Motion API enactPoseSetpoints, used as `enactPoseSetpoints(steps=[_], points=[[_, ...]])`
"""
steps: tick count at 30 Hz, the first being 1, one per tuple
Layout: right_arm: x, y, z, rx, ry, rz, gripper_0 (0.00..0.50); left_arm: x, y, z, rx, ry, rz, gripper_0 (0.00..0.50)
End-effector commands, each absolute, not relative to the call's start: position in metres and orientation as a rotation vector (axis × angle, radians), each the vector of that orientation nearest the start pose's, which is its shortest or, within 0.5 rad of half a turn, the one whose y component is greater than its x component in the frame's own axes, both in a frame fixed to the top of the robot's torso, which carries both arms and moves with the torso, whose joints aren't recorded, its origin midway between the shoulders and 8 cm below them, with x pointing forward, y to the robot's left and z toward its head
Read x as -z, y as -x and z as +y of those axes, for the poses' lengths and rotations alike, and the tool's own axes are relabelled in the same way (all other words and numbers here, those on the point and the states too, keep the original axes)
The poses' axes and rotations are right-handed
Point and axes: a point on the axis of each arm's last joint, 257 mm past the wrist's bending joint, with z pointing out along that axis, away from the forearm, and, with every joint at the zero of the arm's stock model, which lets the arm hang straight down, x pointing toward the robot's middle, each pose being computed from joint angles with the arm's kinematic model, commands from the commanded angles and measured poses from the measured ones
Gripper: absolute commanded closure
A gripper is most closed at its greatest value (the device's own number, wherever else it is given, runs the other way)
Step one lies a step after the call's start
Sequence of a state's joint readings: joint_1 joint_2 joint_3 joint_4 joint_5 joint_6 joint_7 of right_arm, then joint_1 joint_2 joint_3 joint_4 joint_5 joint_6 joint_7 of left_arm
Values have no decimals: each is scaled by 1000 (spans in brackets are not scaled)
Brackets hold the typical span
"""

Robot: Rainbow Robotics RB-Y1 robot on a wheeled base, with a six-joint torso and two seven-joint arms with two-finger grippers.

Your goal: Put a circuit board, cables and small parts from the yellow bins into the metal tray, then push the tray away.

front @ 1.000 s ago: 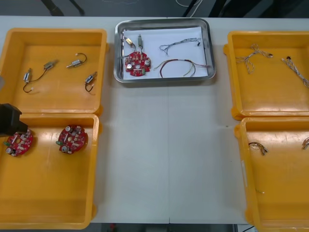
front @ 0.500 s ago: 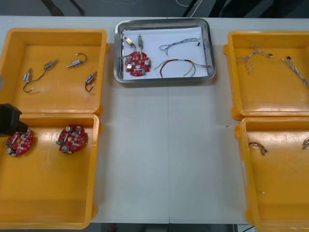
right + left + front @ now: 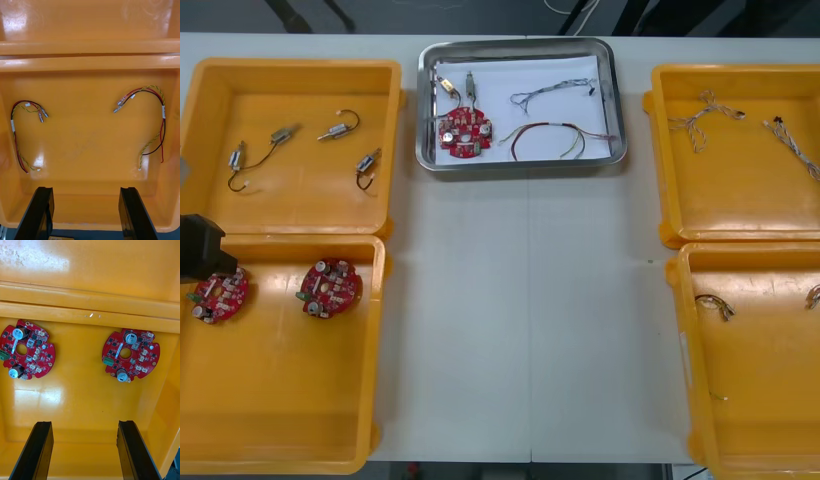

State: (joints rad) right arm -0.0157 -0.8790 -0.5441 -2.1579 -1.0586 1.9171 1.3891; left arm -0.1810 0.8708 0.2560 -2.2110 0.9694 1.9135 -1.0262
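Note:
The metal tray (image 3: 520, 46) lies at the table's far middle, white inside. In it are a red circuit board (image 3: 464, 131), a red and yellow cable (image 3: 547, 140), a blue and white cable (image 3: 552, 93) and two small metal parts (image 3: 448, 88). My left gripper (image 3: 84, 423) hangs open over the near left yellow bin (image 3: 280, 400), with two circuit boards (image 3: 28, 349) (image 3: 130, 354) beyond its fingers. Part of the left arm (image 3: 198, 250) shows at that bin's far left corner. My right gripper (image 3: 86, 189) is open above a bin floor holding two red and yellow cables (image 3: 22, 131) (image 3: 150, 120).
The far left bin (image 3: 290, 70) holds several small metal parts with black leads. Blue and white cables lie in the far right bin (image 3: 740, 200). The near right bin (image 3: 750, 400) holds red and yellow cables. Bare table runs between the bin pairs, in front of the tray.

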Motion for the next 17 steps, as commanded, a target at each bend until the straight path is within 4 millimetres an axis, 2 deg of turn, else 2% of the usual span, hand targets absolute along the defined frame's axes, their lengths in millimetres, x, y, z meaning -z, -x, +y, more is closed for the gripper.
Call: enactPoseSetpoints(steps=[1, 17], points=[[134, -328, -439, 22, -76, 2698, 0, 133, -372, 370, -27, 77, 2674, 0], [134, -328, -439, 22, -76, 2698, 0, 133, -372, 370, -27, 77, 2674, 0]])
